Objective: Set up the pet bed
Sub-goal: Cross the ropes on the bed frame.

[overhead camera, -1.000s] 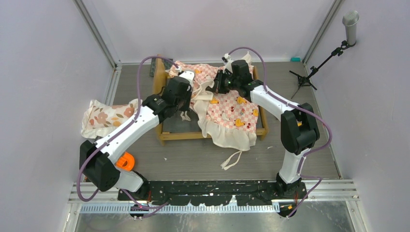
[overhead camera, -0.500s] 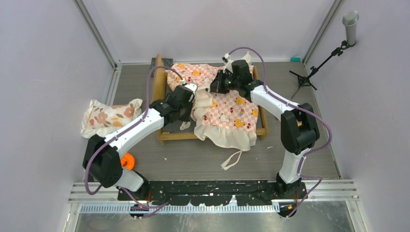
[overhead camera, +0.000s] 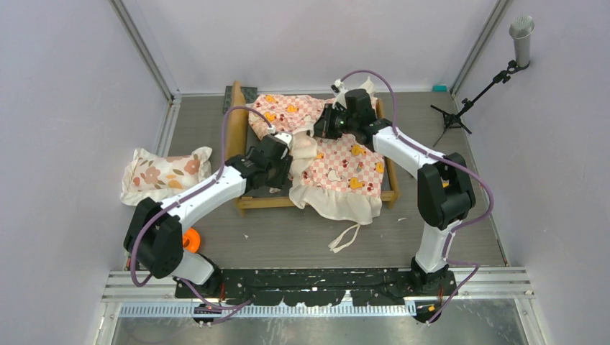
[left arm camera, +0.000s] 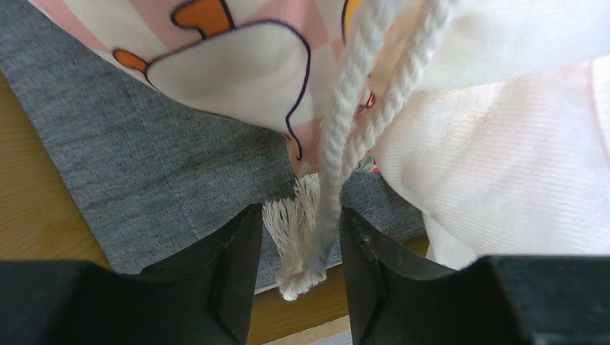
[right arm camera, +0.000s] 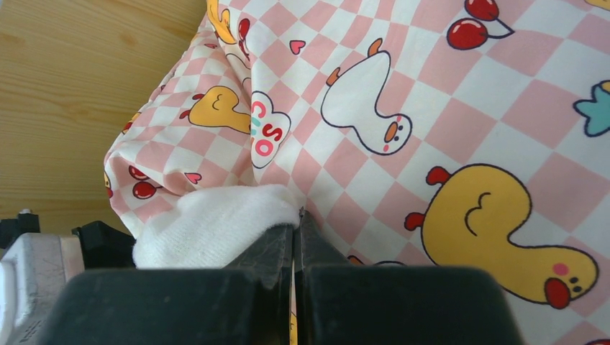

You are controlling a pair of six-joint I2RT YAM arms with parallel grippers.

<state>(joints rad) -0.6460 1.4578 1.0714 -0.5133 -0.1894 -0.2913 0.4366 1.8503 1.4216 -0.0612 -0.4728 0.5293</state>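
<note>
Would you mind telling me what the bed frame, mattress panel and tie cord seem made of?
Bed frame: light wood, grain lines showing, matte. Mattress panel: grey woven fabric, fine heathered weave. Tie cord: white twisted rope, probably cotton, its end frayed.

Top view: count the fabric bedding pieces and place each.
2. The floral pillow lies left of the pet bed; the checkered sheet is draped over the bed, overhanging its near rail. More may hide beneath it.

The left arm (overhead camera: 201,195) and right arm (overhead camera: 404,149) wore white shells between black joints; a purple cable (overhead camera: 224,136) looped along each; the fingers (left arm camera: 231,284) were matte black, blocky; an orange part (overhead camera: 188,239) showed near the left base.
</note>
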